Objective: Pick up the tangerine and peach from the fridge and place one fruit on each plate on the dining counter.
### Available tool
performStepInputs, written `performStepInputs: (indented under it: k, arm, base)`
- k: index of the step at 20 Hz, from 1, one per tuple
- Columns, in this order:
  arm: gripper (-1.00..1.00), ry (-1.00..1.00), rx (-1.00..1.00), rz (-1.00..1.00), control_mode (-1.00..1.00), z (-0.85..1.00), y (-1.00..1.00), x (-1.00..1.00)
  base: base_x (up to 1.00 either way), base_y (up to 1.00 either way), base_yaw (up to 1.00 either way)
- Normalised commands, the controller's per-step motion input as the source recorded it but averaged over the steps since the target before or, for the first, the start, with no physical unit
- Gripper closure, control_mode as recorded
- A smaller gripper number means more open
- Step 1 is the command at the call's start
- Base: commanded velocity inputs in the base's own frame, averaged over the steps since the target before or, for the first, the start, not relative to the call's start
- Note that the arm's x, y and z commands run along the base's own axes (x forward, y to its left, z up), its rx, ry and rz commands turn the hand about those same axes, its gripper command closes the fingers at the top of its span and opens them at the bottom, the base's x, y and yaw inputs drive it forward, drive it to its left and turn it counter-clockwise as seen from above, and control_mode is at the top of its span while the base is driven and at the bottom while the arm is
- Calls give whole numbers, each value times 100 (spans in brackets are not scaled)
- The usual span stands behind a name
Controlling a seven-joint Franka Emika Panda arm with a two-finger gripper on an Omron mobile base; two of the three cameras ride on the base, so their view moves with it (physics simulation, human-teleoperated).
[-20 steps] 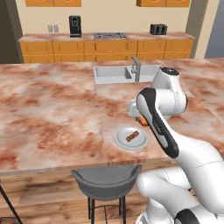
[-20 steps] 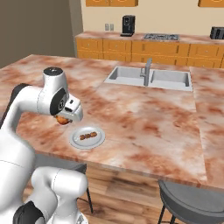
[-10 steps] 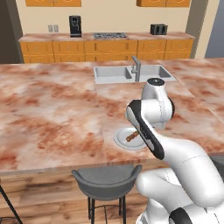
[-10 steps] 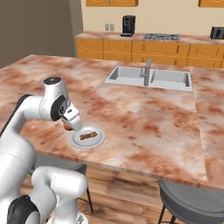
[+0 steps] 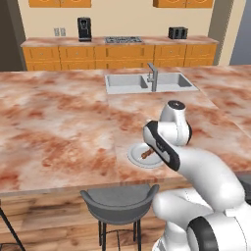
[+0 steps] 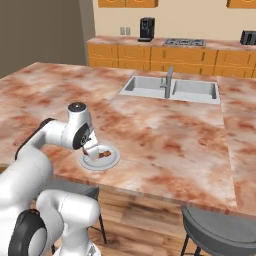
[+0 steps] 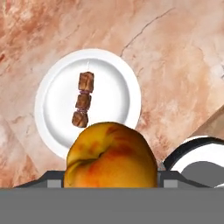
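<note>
The dining counter (image 5: 59,127) spreads wide, sink (image 5: 147,82) set in its far side; near its front edge lies a white plate (image 7: 111,94) bearing a brown skewer (image 7: 83,99). Above that plate the gripper (image 6: 91,148) pinches the peach (image 7: 109,155), held off the plate's surface.

A skewer of brown meat chunks (image 7: 83,99) lies on a white plate (image 7: 122,94). Farther back a double sink (image 5: 147,82) with a grey faucet (image 5: 153,76) is set into the stone top. A grey stool (image 5: 119,203) stands below the counter edge, and a black coffee machine (image 5: 84,29), cooktop (image 5: 123,39) and toaster (image 5: 177,33) sit on the wall counter (image 5: 49,41).
</note>
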Motion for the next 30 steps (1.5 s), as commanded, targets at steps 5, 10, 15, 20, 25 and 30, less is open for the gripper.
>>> performStepInputs:
  k: [5, 10, 15, 20, 25, 30]
  arm:
    - [100, 0, 6, -17, -100, -43, -10, 38]
    - [100, 0, 2, -17, -100, -28, -3, 10]
    - [100, 0, 1, -17, -100, -32, -5, 6]
    - [100, 2, 4, -14, -100, -28, -1, 17]
    - [100, 4, 7, -9, -100, -24, 0, 12]
    - [100, 1, 3, -7, -100, -18, -1, 9]
  base:
    - [0, 0, 0]
    - [0, 0, 0]
    - [0, 0, 0]
    - [0, 0, 0]
    - [0, 0, 0]
    - [0, 0, 0]
